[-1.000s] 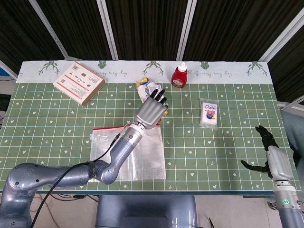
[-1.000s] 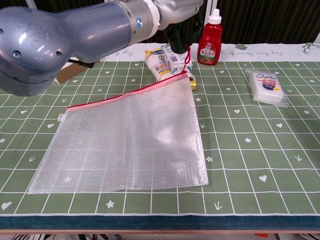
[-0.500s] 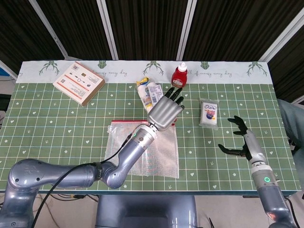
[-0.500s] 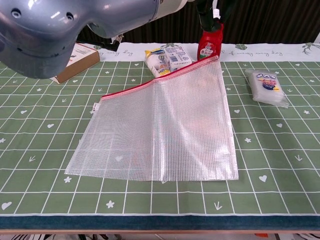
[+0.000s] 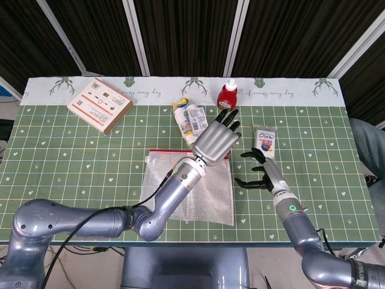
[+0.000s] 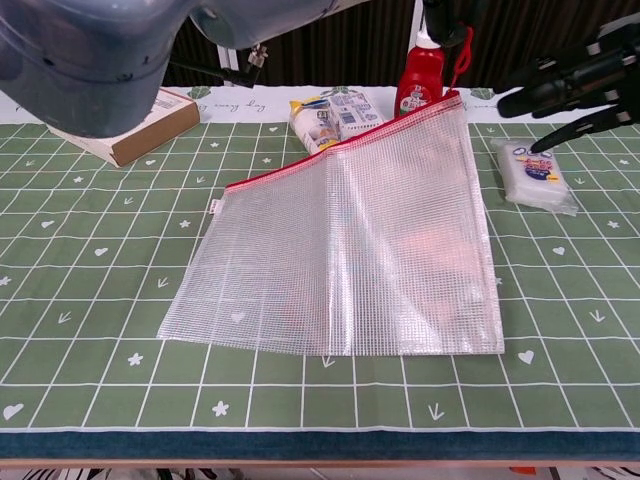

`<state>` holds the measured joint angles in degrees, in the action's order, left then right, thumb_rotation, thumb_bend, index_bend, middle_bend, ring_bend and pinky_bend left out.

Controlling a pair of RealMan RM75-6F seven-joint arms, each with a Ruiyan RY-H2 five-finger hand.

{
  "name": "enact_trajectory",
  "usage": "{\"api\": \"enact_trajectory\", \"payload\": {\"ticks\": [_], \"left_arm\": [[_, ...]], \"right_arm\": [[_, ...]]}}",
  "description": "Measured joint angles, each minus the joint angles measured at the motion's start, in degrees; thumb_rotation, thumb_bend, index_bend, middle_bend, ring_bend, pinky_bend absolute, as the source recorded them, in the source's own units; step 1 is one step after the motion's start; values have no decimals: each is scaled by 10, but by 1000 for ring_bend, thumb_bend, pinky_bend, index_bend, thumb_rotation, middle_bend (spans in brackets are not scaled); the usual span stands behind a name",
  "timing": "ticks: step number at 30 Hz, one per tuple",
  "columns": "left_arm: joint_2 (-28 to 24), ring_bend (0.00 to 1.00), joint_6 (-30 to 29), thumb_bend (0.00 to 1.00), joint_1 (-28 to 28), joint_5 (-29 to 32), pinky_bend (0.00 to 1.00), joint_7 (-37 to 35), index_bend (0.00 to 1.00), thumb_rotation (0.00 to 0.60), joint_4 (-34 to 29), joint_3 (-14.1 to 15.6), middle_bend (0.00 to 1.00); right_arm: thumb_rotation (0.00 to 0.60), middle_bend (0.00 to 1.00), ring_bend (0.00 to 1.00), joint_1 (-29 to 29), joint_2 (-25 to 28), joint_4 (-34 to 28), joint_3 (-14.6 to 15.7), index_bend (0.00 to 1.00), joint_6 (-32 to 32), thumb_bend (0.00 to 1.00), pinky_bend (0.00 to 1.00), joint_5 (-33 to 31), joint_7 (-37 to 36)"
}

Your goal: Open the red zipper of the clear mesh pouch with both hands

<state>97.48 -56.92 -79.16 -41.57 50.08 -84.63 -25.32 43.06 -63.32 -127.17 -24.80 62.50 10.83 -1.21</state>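
Observation:
The clear mesh pouch (image 6: 350, 240) lies on the green mat, and its red zipper (image 6: 330, 152) runs along the far edge. That edge's right corner is lifted toward the red bottle. In the head view my left hand (image 5: 218, 139) covers this corner of the pouch (image 5: 207, 192). In the chest view its dark fingertips (image 6: 445, 18) pinch the red pull cord (image 6: 465, 48) at the top. My right hand (image 5: 258, 171) hovers just right of the pouch with its fingers spread and nothing in it. The chest view shows it as well (image 6: 570, 85).
A red bottle (image 5: 227, 96) stands behind the pouch at the back. Snack packets (image 5: 189, 120) lie to its left. A white wrapped pack (image 5: 264, 143) sits close behind my right hand. A brown box (image 5: 99, 105) lies at the far left of the table (image 5: 60, 162).
My left hand has dragged the pouch to the right by its zipper corner. My right hand has come in from the table's right edge to just beside the pouch.

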Motion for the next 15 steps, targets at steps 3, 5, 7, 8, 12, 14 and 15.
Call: {"api": "enact_trajectory", "payload": {"ticks": [3,5,7,8,12,14,15], "left_arm": [[-2,51,-1,476,-4,4,123,-2,607,600,-2,0,288],[-3,51,-2,476,-6,5,122,-3,607,600,-3,0,289],[-5,51,-3,476,-8,7,122,-4,607,600,-5,2,289],[-6,51,-4,476,-9,7,123,-4,607,600,-5,2,288],[-8,51,-6,476,-12,10,123,-7,607,600,-9,4,288],[-9,51,-6,476,-13,11,123,-8,607,600,-10,5,288],[-10,51,-7,476,-13,11,123,-9,607,600,-11,6,288]], "right_arm": [[600,0,0,22,-24,3,-5,290,22,341,206,-29,11],[600,4,0,33,-37,6,-8,308,33,348,206,-44,14],[600,8,0,40,-48,9,-10,323,41,352,206,-56,17],[600,9,0,42,-52,10,-11,325,44,353,206,-59,18],[600,10,0,49,-65,17,-13,326,57,356,206,-68,22],[600,11,0,51,-71,20,-16,334,61,356,206,-72,22],[600,13,0,52,-72,21,-18,343,62,357,206,-73,21]]}}
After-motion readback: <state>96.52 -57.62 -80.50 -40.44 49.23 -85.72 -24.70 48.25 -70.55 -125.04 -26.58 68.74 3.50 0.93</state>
